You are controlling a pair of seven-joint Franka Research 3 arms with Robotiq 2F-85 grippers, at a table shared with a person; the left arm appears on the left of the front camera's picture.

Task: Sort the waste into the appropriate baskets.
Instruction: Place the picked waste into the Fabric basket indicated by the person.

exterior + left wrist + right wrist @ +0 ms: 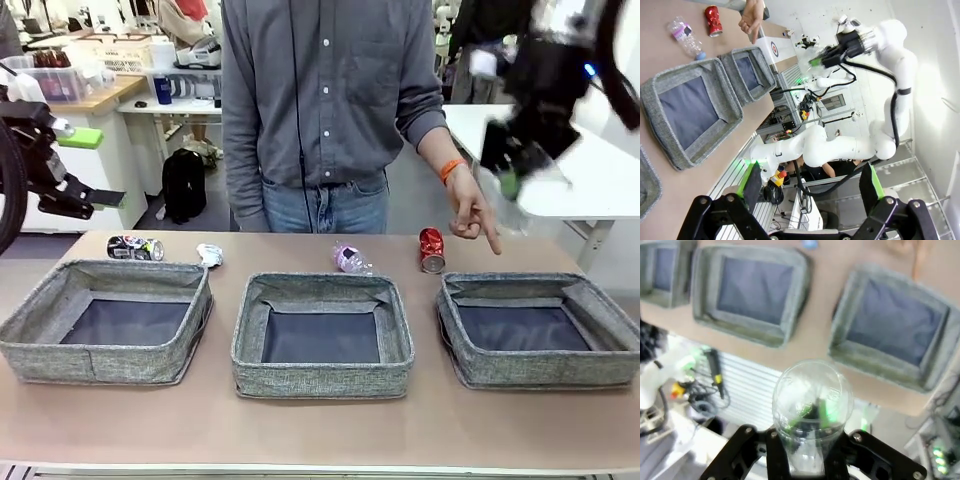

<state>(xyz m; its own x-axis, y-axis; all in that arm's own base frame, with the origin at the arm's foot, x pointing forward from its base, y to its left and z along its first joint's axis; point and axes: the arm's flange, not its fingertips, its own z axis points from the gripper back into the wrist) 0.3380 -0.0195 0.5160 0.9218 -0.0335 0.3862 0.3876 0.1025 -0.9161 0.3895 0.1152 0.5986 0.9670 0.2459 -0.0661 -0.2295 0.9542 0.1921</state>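
- Right pincer point(812, 426) is clenched on a clear plastic cup point(812, 385), raised high over the right end of the table point(320, 430).
- Left pincer point(811, 175) hangs released, jaws wide, off the table's left end.
- Person's hand point(470, 215) points a finger down toward the right basket point(540, 372).
- Left basket point(100, 360) and middle basket point(320, 378) sit in a row with it, dark bases showing.
- Beyond the baskets, left to right, lie a dark printed can point(135, 247), paper wad point(209, 254), pink-labelled bottle point(350, 258) and red can point(431, 249).
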